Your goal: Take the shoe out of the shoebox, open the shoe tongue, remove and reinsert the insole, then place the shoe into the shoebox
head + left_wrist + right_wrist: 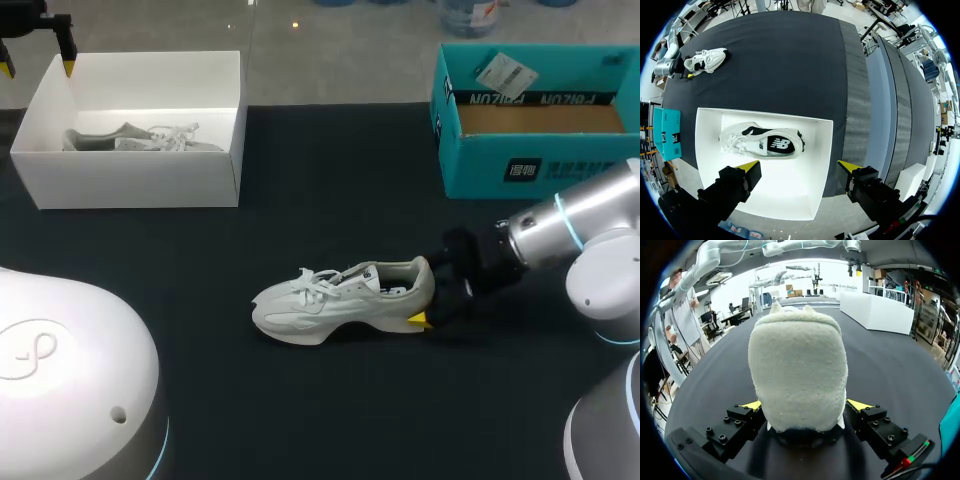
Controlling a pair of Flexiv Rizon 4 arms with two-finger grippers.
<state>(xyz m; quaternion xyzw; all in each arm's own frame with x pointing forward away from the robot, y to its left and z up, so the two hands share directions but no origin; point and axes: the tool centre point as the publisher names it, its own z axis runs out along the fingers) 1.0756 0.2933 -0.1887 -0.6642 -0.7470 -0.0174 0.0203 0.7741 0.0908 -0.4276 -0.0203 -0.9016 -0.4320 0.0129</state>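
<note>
A white sneaker (340, 300) lies on its sole in the middle of the black table, toe to the left. My right gripper (432, 298) is at its heel. In the right wrist view the heel (797, 370) fills the space between the spread fingers of the right gripper (805, 405), which stands open. A second white sneaker (140, 138) lies on its sole in the white shoebox (130, 180) at the back left. My left gripper (799, 166) hangs open above that shoebox (810, 195), over the sneaker (762, 142), holding nothing. The left gripper (38, 60) shows at the box's far left corner.
An open teal cardboard box (530, 165) stands at the back right, behind my right arm (570, 225). Bare black table lies between the two boxes and in front of the sneaker. From the left wrist, the teal box (665, 132) and the sneaker on the table (705, 60) show beyond the shoebox.
</note>
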